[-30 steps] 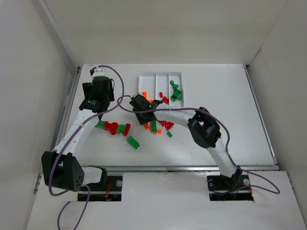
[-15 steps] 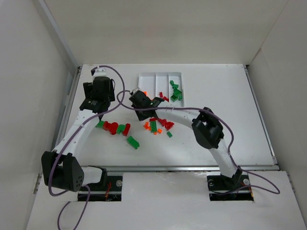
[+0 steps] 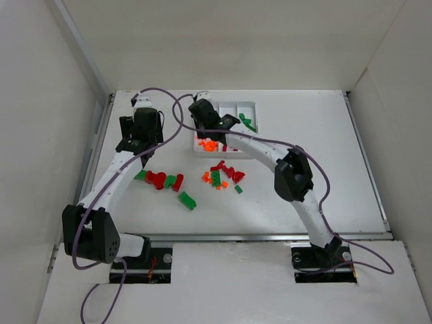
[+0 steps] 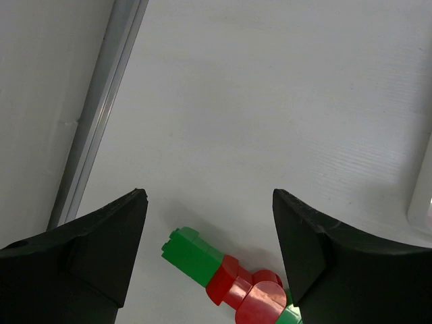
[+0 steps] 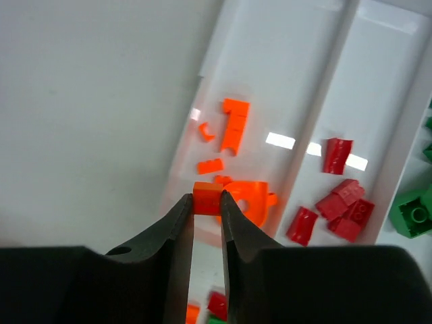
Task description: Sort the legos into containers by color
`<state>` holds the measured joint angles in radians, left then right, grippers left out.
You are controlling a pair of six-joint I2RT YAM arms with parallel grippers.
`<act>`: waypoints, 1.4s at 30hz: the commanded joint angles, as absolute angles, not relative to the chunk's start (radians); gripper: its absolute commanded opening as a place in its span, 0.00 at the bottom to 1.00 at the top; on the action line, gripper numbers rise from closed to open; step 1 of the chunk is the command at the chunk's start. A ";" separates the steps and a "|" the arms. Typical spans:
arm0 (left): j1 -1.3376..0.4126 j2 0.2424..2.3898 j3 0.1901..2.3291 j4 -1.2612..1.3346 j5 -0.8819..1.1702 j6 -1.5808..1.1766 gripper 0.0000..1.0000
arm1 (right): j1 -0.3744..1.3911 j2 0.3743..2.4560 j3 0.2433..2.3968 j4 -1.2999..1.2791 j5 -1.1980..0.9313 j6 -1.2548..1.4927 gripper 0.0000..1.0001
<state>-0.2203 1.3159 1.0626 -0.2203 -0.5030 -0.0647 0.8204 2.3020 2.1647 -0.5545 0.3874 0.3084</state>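
The containers are three long compartments of one white tray (image 3: 228, 105). Its left one (image 5: 270, 81) holds orange legos (image 5: 233, 125), the middle one red legos (image 5: 335, 154), the right one green legos (image 3: 248, 126). My right gripper (image 5: 207, 202) is shut on a small orange lego (image 5: 206, 194) and hangs over the near end of the left compartment (image 3: 206, 132). My left gripper (image 4: 209, 196) stands open above the table at the left (image 3: 137, 144). A joined green and red lego (image 4: 196, 255) lies just below its fingers, untouched.
Loose legos lie in a mixed pile (image 3: 222, 177) below the tray and in a green and red cluster (image 3: 162, 180) to the left. A single green brick (image 3: 187, 200) lies nearer the bases. A metal rail (image 4: 101, 108) runs along the table's left edge.
My right gripper has travelled from the loose pile up to the tray's left compartment with the orange lego between its fingers. The left arm has shifted only slightly.
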 commanded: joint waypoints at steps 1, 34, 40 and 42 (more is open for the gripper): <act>-0.216 1.325 1.068 -0.192 -0.534 -0.051 0.72 | 0.770 2.322 2.203 -0.548 0.370 0.307 0.26; -0.216 1.316 1.068 -0.192 -0.506 -0.051 0.79 | 0.876 2.089 1.700 -0.486 0.014 0.117 0.61; -0.216 1.307 1.068 -0.192 -0.488 -0.051 0.79 | 0.876 2.098 1.652 -0.486 0.002 0.107 0.61; -0.216 1.307 1.068 -0.192 -0.488 -0.051 0.79 | 0.876 2.108 1.643 -0.497 -0.008 0.107 0.59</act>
<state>-0.2203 1.3453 1.0626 -0.2195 -0.4915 -0.0536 0.8833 2.1216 1.6501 -0.5167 0.0143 0.1246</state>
